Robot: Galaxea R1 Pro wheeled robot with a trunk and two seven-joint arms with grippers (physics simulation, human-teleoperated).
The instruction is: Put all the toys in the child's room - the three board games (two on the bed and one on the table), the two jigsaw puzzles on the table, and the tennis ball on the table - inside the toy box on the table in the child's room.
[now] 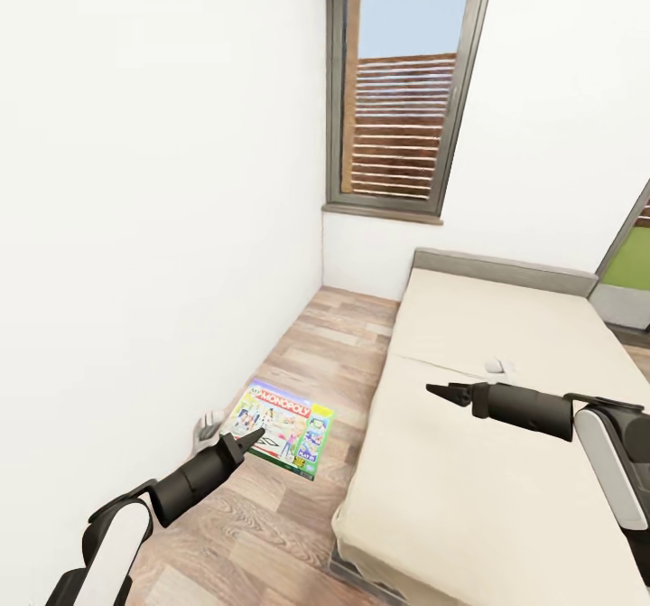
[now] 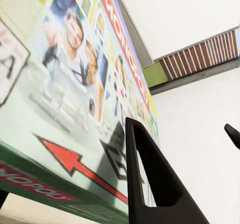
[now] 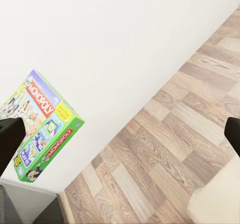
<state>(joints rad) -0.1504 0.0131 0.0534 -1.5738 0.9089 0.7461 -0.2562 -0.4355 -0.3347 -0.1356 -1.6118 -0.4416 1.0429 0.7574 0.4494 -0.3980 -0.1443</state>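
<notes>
The Monopoly board game [image 1: 283, 428] is held up off the wooden floor [image 1: 307, 353], in the strip between the white wall [image 1: 153, 227] and the bed [image 1: 506, 461], just beside the bed's near corner. The left gripper [image 1: 251, 437] has it: in the head view its dark fingertips overlap the lower edge of the box, and in the left wrist view the printed lid [image 2: 75, 99] runs right alongside one finger [image 2: 152, 179], with the other fingertip well apart at the frame's edge, so the jaws look clamped on the box, one finger hidden behind it. From the right wrist view the box [image 3: 42, 126] hangs against the wall, tilted, its green side showing the red Monopoly lettering. The right gripper [image 1: 441, 393] is out over the bed's pale mattress, near a small white object [image 1: 497, 367] lying on it; its fingers [image 3: 10, 141] stand wide apart with nothing between them. Beyond the bed's far end a window [image 1: 402, 91] sits in the wall.
</notes>
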